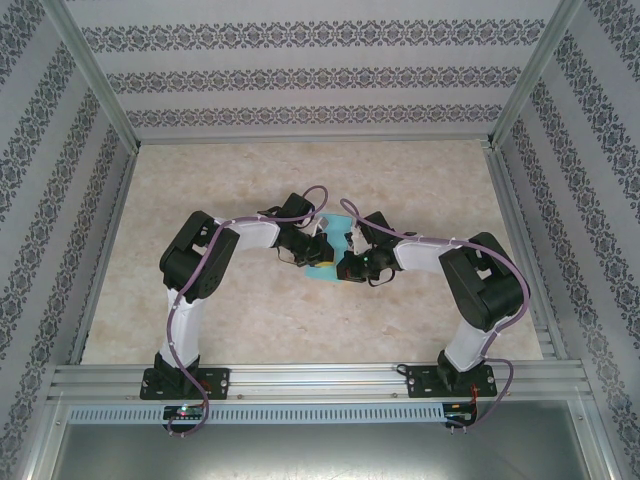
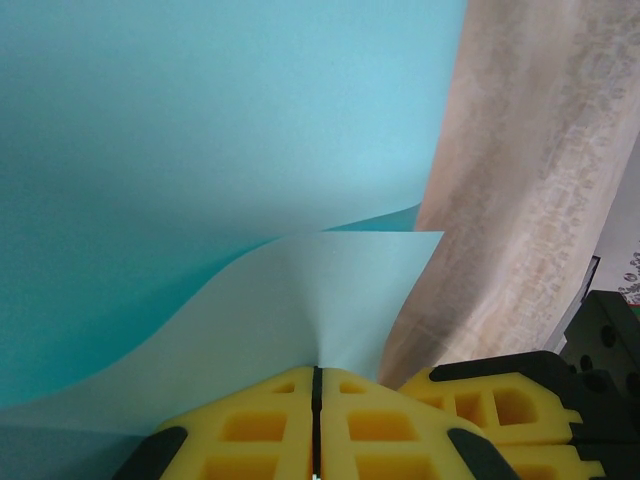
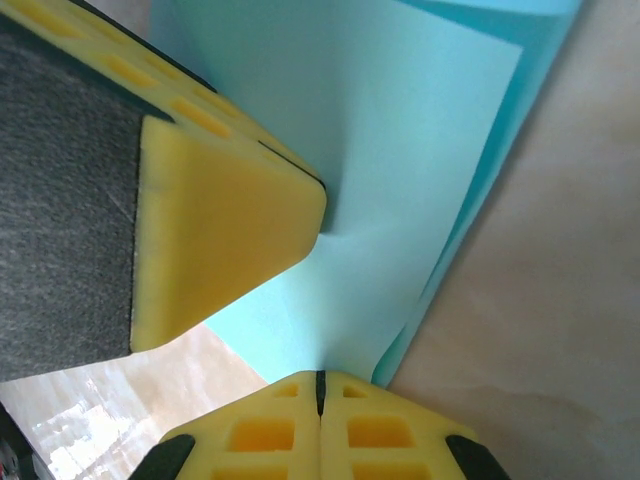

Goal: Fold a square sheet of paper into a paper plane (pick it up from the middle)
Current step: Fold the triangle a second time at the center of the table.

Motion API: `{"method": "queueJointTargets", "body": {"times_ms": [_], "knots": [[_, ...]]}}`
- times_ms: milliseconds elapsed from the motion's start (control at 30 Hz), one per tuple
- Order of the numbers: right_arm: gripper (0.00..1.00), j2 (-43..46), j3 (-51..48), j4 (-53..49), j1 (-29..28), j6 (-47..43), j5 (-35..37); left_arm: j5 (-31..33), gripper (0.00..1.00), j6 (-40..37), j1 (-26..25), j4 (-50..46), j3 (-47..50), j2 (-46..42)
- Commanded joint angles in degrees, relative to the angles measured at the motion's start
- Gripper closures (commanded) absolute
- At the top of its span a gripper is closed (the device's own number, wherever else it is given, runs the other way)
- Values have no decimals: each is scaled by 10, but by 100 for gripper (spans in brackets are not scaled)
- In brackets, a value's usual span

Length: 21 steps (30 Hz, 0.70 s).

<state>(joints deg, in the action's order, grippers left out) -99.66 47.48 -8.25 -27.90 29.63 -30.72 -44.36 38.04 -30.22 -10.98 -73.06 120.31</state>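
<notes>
The square sheet of paper (image 1: pixel 328 252) is turquoise and lies doubled over at the table's middle, between the two grippers. In the left wrist view the sheet (image 2: pixel 200 150) curves upward, its paler side (image 2: pixel 330 290) running into my left gripper (image 2: pixel 316 370), which is shut on it. My right gripper (image 3: pixel 320 378) is shut on the pale edge of the same sheet (image 3: pixel 400 150). One yellow finger of the left gripper (image 3: pixel 220 230) presses the paper just above it. From above, the left gripper (image 1: pixel 312 246) and the right gripper (image 1: pixel 350 258) nearly touch. The paper plane is out of view.
The beige marbled table (image 1: pixel 300 180) lies all round the sheet. Patterned walls and aluminium rails (image 1: pixel 310 142) close the workspace on three sides. Both arms bend inward from their bases (image 1: pixel 185 380) at the near edge.
</notes>
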Motion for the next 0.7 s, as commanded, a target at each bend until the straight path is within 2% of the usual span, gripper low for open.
{"method": "queueJointTargets", "body": {"times_ms": [0, 667], "knots": [[95, -10, -9, -33, -2, -15, 36, 74, 89, 10, 16, -11, 17, 22], [97, -6, -43, -44, -6, -26, 52, 82, 89, 13, 31, -13, 0, 9]]}}
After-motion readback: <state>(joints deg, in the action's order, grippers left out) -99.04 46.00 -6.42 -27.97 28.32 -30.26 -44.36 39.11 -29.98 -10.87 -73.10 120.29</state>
